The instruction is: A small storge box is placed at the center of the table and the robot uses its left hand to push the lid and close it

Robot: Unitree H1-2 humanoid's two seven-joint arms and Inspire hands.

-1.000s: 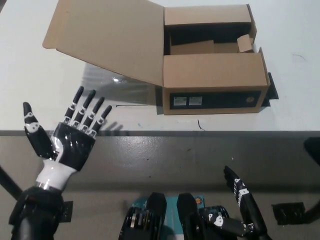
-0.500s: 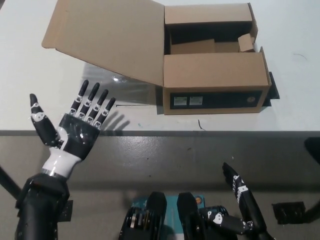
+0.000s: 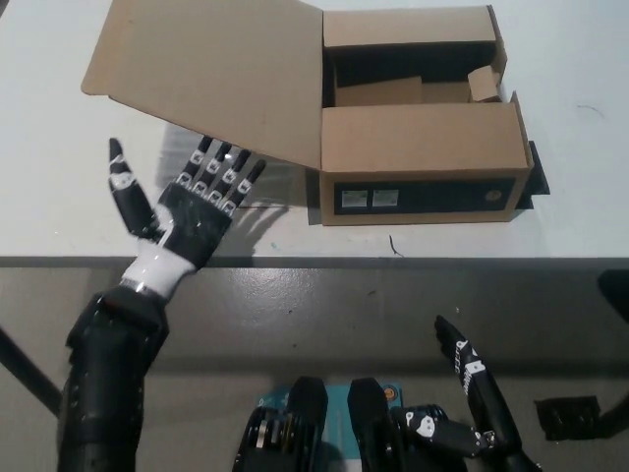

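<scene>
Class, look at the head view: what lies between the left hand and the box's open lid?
Nothing: the left hand reaches just under the lid, over a clear plastic sheet on the table.

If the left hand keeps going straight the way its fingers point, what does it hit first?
Probably the open lid of the box: the left hand reaches under its near edge, though the height gap is unclear.

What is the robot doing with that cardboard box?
The robot is reaching its left hand, open with fingers spread, toward the underside of the box's lid. The cardboard box sits on the white table with its lid swung wide open to the left, so it isn't closed yet. The fingertips are right at the lid's lower edge. The right hand rests low, below the table edge.
</scene>
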